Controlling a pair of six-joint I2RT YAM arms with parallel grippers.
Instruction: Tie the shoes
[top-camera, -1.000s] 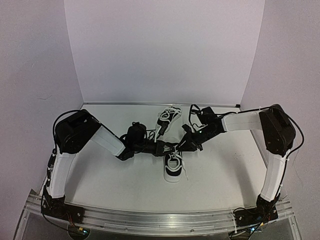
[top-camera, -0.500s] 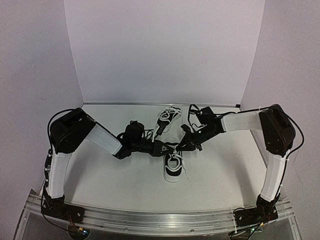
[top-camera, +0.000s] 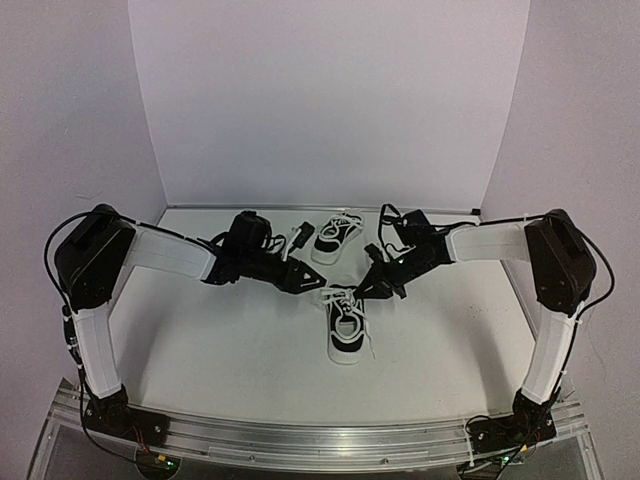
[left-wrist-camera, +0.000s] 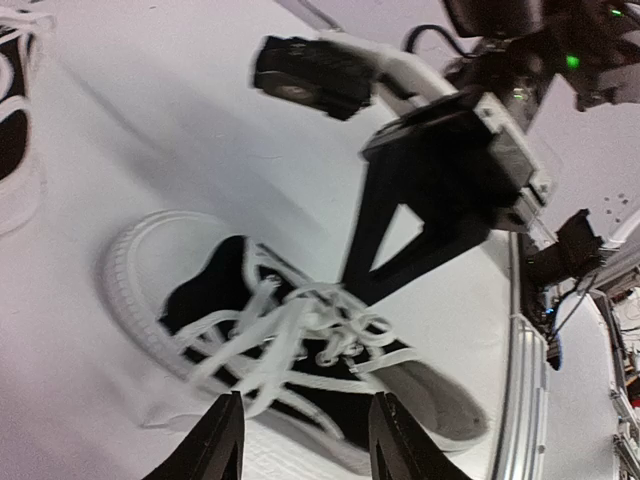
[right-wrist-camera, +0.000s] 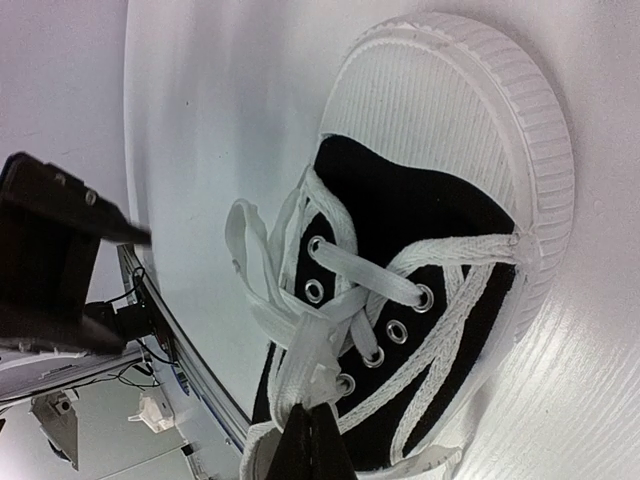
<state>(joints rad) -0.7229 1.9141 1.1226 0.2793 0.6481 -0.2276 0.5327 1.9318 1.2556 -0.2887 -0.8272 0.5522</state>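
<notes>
Shoe (top-camera: 347, 333), from above: it lies beyond the middle of the rail (top-camera: 320, 435), with its long axis square to the rail. The far shoe (top-camera: 335, 238) sits further from the rail. My right gripper is over the end of the shoe away from the rail, my left drawn back to the left of it. The left gripper (top-camera: 312, 282) reaches in from the rail's left half and the right gripper (top-camera: 373, 289) from its right half. Toe and heel I cannot tell apart from here.

Left wrist: my left fingers (left-wrist-camera: 215, 440) stand apart with nothing between them, released. The shoe lies just ahead of them, broadside, so its long axis runs across my reach. The ribbed toe looks to be the end away from the rail, with the heel toward it. The lace (left-wrist-camera: 300, 325) lies loose and crossed on top.

Right wrist: my right gripper is clenched on a strand of the lace, by the eyelets nearest the heel. The toe here also points away from the rail. I judge the next catch falls to the free left gripper, going in across the shoe for the other strand.
</notes>
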